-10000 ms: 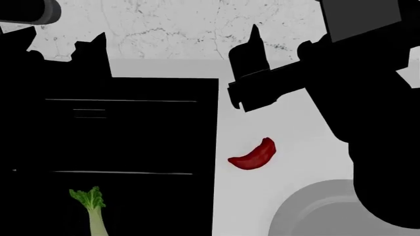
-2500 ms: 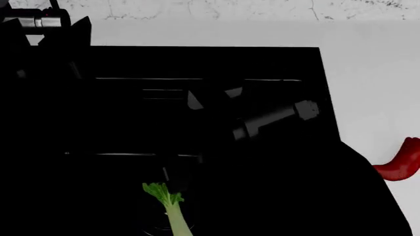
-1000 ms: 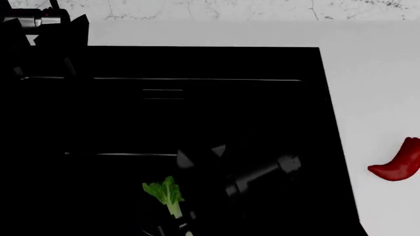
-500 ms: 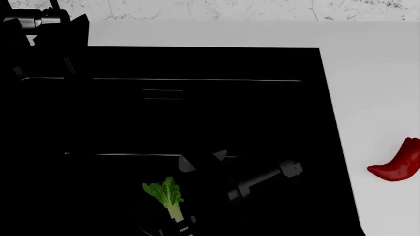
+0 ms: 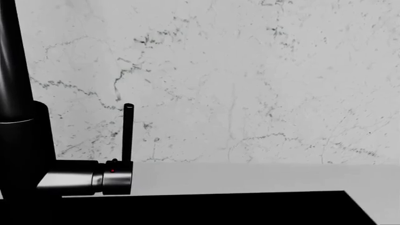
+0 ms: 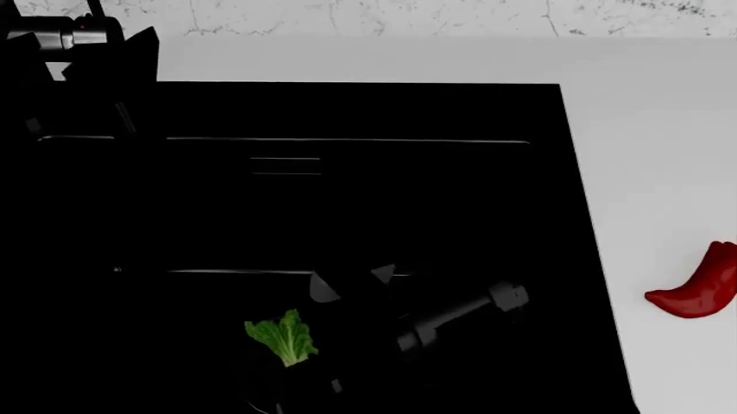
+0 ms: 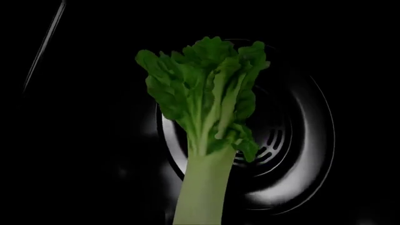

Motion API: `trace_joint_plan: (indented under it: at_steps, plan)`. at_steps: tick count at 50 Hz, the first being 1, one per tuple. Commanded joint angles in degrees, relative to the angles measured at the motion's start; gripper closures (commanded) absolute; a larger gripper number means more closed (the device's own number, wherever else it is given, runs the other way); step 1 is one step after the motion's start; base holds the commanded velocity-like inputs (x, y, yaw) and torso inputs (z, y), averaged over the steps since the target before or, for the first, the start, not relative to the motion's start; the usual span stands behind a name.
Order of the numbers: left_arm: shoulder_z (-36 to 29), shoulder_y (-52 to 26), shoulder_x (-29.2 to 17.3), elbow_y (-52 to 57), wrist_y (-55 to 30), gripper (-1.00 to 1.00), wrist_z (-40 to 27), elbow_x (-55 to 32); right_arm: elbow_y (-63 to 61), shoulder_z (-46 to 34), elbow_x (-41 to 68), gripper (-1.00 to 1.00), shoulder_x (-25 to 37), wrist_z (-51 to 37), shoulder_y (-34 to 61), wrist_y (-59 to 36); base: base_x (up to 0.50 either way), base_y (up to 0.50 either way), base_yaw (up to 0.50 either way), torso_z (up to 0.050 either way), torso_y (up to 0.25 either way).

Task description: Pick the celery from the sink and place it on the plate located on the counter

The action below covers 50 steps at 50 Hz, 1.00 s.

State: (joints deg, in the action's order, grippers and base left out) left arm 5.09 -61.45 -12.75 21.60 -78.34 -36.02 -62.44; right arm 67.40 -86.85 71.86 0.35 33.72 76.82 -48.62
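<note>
The right end effector [image 6: 345,289] sits low inside the black sink [image 6: 345,112], a dark shape against a dark basin with only two pale pointed tips and a grey cylinder catching light; whether its jaws are apart or clamped cannot be told. One celery [image 6: 283,338] lies just beside it, only its ruffled green top visible from the head. The right wrist view shows the celery [image 7: 206,126] close up: crinkled bright leaves on a smooth pale stem, in front of the single round ringed metal drain [image 7: 293,154]. The left end effector is a dark angular shape at the top left of the head view. One glossy, curved red pepper [image 6: 696,289] rests on the smooth white surface [image 6: 657,129], well apart from the sink. One black faucet [image 5: 22,140] with a brushed metal handle stands before the veined marble wall [image 5: 237,79].
</note>
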Motion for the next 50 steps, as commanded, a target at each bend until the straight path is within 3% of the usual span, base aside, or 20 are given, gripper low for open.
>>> trace_joint_plan:
  at_steps: [1, 18, 21, 27, 40, 50]
  plan:
    - [-1.2, 0.2, -0.1, 0.4, 0.5, -1.00, 0.7, 1.2, -1.6, -0.1, 2.7, 1.00, -0.3, -1.9, 2.8, 1.5, 0.00, 0.00, 0.00, 0.000, 0.000]
    - [-1.6, 0.0, -0.3, 0.6, 0.6, -1.00, -0.7, 0.0, -5.2, 0.2, 8.5, 1.00, 0.3, -9.7, 8.8, 6.0, 0.00, 0.00, 0.00, 0.000, 0.000]
    - [-1.7, 0.0, -0.3, 0.7, 0.6, -1.00, -1.1, -0.3, -21.2, 3.6, 12.8, 1.00, 8.3, -20.2, 9.0, 4.2, 0.00, 0.00, 0.00, 0.000, 0.000]
    - [-2.3, 0.2, -0.6, 0.7, 1.1, -1.00, -1.0, -0.2, -39.1, 8.6, 19.1, 1.00, 17.9, -33.6, 9.1, 3.0, 0.00, 0.00, 0.00, 0.000, 0.000]
    - [-3.6, 0.5, -1.1, 0.8, 2.2, -1.00, -0.9, 0.0, -63.6, 16.8, 28.7, 1.00, 31.9, -53.1, 9.8, 5.1, 0.00, 0.00, 0.00, 0.000, 0.000]
    - [-3.6, 0.2, -1.1, 1.3, 1.6, -1.00, -2.2, -1.2, -74.8, 20.5, 33.6, 1.00, 39.2, -62.3, 10.6, 6.6, 0.00, 0.00, 0.00, 0.000, 0.000]
